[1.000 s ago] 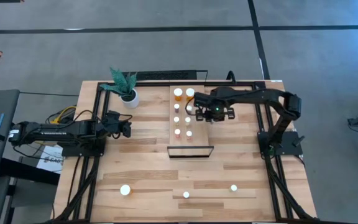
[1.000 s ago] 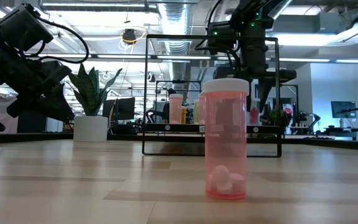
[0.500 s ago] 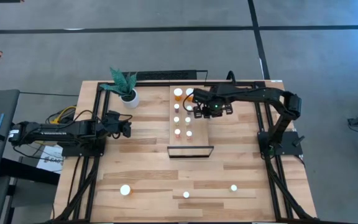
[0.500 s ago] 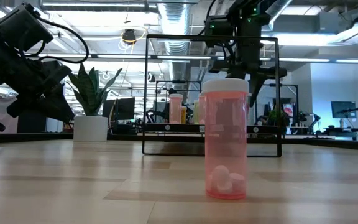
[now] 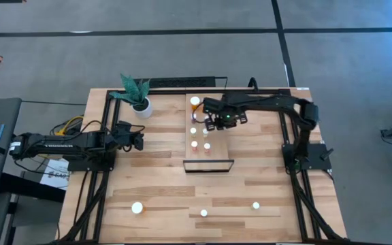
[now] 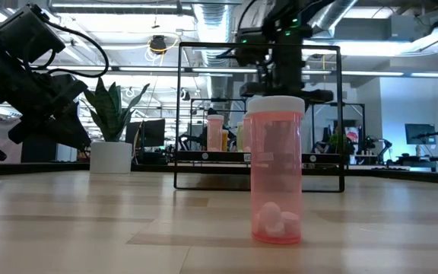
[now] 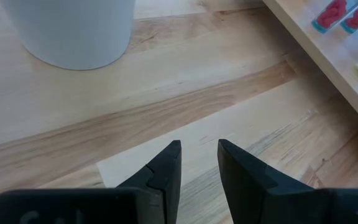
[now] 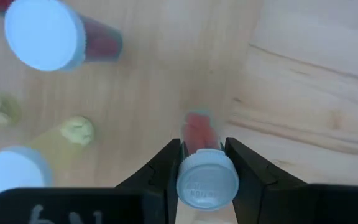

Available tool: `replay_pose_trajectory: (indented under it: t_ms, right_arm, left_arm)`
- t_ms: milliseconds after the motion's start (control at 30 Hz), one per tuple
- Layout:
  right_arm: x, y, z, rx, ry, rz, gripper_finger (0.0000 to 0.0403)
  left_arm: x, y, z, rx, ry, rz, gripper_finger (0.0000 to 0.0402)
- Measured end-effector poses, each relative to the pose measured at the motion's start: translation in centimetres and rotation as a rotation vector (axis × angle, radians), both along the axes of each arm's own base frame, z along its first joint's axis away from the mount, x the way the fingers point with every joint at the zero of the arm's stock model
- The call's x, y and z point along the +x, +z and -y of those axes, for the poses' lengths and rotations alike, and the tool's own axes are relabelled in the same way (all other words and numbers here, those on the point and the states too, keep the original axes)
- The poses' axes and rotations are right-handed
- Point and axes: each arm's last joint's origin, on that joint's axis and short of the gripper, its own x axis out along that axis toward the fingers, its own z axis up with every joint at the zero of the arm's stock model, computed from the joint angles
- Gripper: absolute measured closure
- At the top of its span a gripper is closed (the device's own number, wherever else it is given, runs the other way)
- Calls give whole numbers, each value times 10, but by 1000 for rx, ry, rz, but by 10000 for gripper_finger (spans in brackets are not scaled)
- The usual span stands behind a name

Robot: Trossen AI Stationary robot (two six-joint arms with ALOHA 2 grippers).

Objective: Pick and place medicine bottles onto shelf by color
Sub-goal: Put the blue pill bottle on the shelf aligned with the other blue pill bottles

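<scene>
My right gripper (image 5: 214, 122) hangs over the light-wood shelf (image 5: 218, 141), shut on a small bottle with a white cap (image 8: 207, 180) and a red body. Several capped bottles stand on the shelf, one of them orange (image 5: 195, 101). Three more bottles stand on the table near its front edge (image 5: 137, 207) (image 5: 203, 213) (image 5: 256, 205). The middle one is the tall pink bottle (image 6: 276, 171) close to the low view's camera. My left gripper (image 5: 139, 139) waits partly open at the table's left, holding nothing. My right gripper pinches the small bottle at the sides of its white cap (image 8: 186, 178) between its two fingers (image 8: 166, 163). The fingers point down from above. The bottle hangs upright below them, over the shelf board near its right edge.
A white pot with a green plant (image 5: 141, 105) stands on the table, left of the shelf's far end. A thin black frame (image 5: 208, 164) rises at the shelf's near end. Black frame rails run along the table's sides.
My right gripper has carried the small bottle toward the table's left edge, from the shelf's right edge to over the board, rolling a little about its own axis. The bottle has stayed upright in the hold.
</scene>
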Motion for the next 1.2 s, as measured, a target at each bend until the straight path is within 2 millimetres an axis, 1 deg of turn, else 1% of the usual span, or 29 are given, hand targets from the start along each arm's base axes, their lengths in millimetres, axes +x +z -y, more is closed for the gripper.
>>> replay_pose_trajectory:
  t_ms: [100, 200, 333, 500, 700, 967, 1200]
  right_arm:
    - [11, 2, 5, 15, 17, -40, 280]
    - [19, 7, 10, 8, 46, -27, 280]
    - [26, 2, 18, 8, 66, -33, 280]
    - [27, 1, 25, 25, 87, -11, 280]
    - [27, 2, 30, 15, 123, 2, 280]
    - [28, 2, 31, -3, 184, 4, 279]
    - [26, 2, 30, -7, 206, -15, 266]
  left_arm:
    - [0, 0, 0, 0, 0, 0, 310]
    - [0, 0, 0, 0, 0, 0, 310]
    - [0, 0, 0, 0, 1, 0, 310]
    - [0, 0, 0, 0, 0, 0, 310]
    - [0, 0, 0, 0, 0, 0, 310]
    - [0, 0, 0, 0, 0, 0, 310]
    - [0, 0, 0, 0, 0, 0, 310]
